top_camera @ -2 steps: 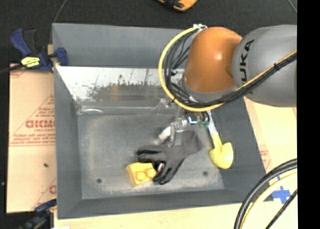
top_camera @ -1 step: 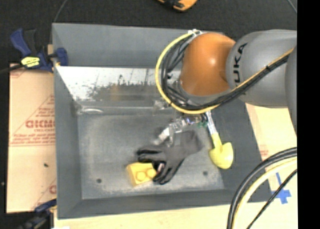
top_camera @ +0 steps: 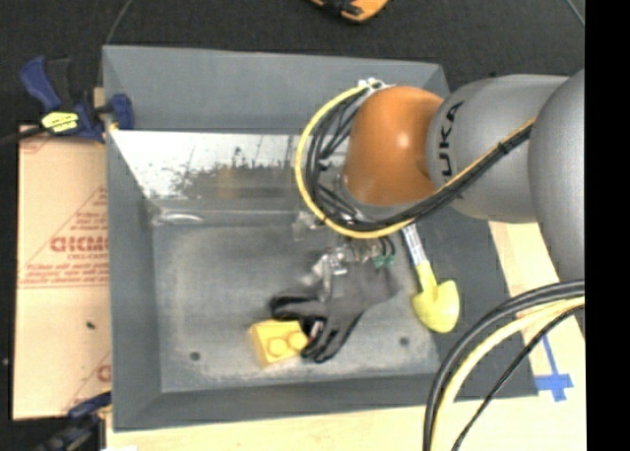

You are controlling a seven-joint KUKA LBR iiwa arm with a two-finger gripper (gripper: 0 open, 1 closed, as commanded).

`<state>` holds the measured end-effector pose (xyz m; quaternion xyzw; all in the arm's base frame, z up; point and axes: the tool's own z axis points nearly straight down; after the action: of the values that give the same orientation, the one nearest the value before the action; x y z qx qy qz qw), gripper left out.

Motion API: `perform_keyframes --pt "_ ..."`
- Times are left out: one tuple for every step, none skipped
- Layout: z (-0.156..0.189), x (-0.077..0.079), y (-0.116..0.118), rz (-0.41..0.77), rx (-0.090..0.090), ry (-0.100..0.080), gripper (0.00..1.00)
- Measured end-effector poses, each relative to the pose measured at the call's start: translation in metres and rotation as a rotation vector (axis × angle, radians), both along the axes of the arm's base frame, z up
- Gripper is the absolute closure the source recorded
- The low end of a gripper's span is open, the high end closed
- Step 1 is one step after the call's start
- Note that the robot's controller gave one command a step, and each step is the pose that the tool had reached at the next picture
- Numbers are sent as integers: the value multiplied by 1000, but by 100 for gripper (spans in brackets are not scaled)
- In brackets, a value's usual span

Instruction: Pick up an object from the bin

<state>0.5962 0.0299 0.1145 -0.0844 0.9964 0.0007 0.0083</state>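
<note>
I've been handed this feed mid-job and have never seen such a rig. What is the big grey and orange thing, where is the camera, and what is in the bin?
The one camera looks down on a grey metal bin from above and slightly to one side. The big grey shape coming in from the right is the robot arm. The orange cover and looped cables belong to its wrist. Below the cover is the gripper, low over the middle of the bin. Next to it lies a black floppy thing, with a yellow toy brick at its left end. A yellow scoop-like tool lies to the right. Whether anything is held, I cannot tell.
</note>
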Motion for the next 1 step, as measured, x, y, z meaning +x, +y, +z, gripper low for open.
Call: perform_keyframes --pt "-15 4 2 260 -7 -9 0"
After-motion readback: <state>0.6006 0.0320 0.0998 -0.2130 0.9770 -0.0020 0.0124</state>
